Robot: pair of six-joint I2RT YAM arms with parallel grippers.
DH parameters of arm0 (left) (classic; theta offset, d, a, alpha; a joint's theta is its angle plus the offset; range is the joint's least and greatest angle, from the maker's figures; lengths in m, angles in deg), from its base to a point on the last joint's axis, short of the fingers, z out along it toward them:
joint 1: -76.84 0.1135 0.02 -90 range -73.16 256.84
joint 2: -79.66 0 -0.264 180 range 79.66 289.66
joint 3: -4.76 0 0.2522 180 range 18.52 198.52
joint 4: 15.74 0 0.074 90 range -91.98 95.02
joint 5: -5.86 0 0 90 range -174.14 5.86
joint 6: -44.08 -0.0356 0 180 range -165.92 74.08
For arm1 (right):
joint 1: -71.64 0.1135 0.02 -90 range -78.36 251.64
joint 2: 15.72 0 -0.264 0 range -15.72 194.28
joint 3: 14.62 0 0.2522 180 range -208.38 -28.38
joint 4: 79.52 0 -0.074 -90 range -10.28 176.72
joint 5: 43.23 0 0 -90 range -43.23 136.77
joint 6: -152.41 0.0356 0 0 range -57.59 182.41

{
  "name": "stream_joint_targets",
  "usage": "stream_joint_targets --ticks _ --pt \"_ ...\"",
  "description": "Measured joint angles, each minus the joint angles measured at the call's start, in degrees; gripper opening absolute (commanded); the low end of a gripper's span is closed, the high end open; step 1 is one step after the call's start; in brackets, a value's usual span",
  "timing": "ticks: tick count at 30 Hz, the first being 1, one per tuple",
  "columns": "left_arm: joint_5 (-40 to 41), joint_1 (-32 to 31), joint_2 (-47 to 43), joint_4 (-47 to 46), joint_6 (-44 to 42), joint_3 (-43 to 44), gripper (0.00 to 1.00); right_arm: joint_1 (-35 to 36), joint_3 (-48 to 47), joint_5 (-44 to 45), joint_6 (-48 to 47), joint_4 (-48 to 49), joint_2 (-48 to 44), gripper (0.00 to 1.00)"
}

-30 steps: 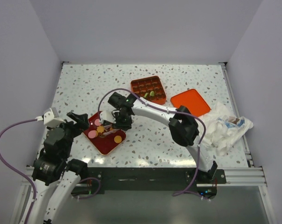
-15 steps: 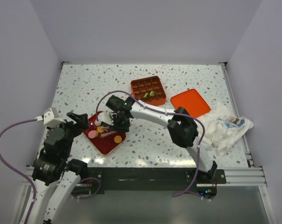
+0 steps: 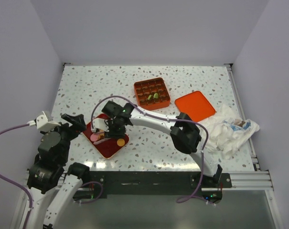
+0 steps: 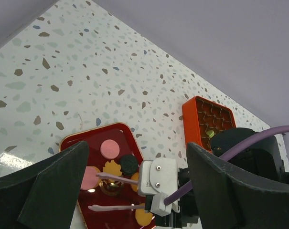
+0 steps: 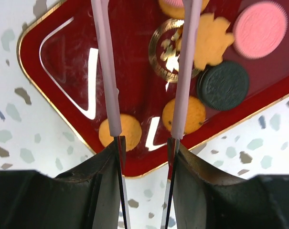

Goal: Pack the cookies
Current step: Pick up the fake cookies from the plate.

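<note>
The right gripper [image 4: 93,191] hovers over the tray [image 3: 110,148] at 8 o'clock, its long fingers partly apart with nothing between them. The left gripper [image 4: 137,145] hangs wide open and empty at the tray's 9 o'clock. Most cookies [image 5: 260,29] lie on the tray; two greenish ones sit in the box [image 3: 136,90] at 12 o'clock.

The right gripper [image 4: 93,191] slides left across the red tray [image 3: 109,151]. Its fingers now reach over the tray's middle toward the left side, where a second ago they sat further right. The right arm's elbow [image 3: 184,135] follows, leaning left and nearer. On the other side, the left gripper [image 3: 79,123] backs off left, away from the tray, and the white block [image 3: 41,119] on its wrist drifts with it.
</note>
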Motion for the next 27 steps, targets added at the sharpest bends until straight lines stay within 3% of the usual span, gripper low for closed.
stream_joint_targets --ticks 27 --pt "1.84 0.00 0.00 1.16 -0.07 0.07 0.88 0.22 -3.89 2.86 0.09 1.97 5.75 0.43"
